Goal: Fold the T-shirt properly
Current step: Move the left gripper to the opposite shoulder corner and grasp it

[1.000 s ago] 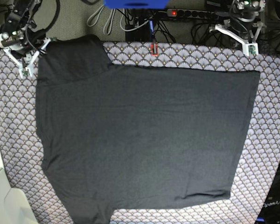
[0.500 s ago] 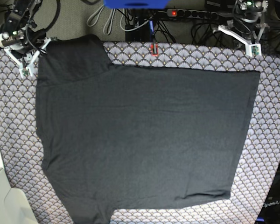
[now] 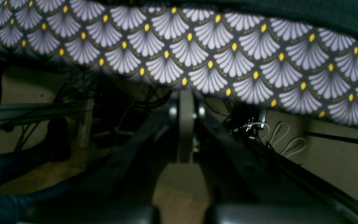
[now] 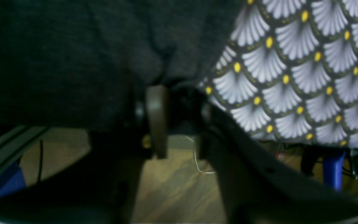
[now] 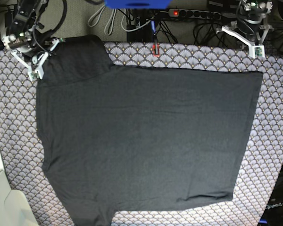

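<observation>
At the far left corner of the table, the right tool point(image 5: 42, 59) hovers, closing, over the sleeve edge of the T-shirt point(image 5: 146, 141), likely to lift it inward for a fold. The T-shirt lies flat across the patterned cloth point(image 5: 273, 155), bare borders all round. The left tool point(image 5: 254, 47) hovers pressed together, empty, beyond the far right edge.

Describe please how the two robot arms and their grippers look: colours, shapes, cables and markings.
Both arms are black with loose black cables looping along them. The right gripper and the left gripper have long, thin white fingers, each with a small green part near the tip. In the wrist views, dark angled struts run to flat grey-beige finger pads. No readable markings show.
</observation>
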{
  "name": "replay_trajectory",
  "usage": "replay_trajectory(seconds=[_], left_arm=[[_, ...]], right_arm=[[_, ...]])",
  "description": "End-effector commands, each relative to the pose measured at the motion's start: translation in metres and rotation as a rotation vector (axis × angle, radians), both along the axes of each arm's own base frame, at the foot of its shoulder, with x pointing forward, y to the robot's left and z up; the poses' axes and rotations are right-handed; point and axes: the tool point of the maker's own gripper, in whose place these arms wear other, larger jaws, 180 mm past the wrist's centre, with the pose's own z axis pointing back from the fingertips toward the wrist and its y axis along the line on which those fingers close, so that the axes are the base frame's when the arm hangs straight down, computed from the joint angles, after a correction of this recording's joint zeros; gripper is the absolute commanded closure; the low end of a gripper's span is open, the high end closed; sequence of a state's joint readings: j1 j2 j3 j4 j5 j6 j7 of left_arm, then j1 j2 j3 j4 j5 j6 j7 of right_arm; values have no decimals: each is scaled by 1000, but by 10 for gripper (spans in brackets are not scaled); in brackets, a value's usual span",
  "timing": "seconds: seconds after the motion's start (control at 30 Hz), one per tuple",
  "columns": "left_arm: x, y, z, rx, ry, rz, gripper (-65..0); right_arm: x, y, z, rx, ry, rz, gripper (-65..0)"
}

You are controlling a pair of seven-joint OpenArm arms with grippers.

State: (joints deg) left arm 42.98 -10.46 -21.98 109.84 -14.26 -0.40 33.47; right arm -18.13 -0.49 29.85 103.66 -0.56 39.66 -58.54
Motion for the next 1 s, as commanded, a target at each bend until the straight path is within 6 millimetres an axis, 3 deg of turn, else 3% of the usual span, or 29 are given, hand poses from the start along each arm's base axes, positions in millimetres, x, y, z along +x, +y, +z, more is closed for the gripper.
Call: replay_trajectory(seconds=[0.0,0.1,0.23,0.5,0.77,0.97], left_arm=[[3,2,6,10,-23,-7,-6],[3,4,7,14,-24,-2,-5],[11,6,11,19,-47,5,-3],[22,32,25,66,-98,62,-5],[35,41,31,81,-107,62,-5],[41,66,41,89,-125,176,-4]], right_arm=[[4,3,3,12,-18,10,-72],[3,3,3,10,-17,11,0],[3,2,3,7,-16,10,0],[3,1,3,4,-16,11,0],[4,1,4,4,-17,11,0],[5,1,4,4,-19,11,0]])
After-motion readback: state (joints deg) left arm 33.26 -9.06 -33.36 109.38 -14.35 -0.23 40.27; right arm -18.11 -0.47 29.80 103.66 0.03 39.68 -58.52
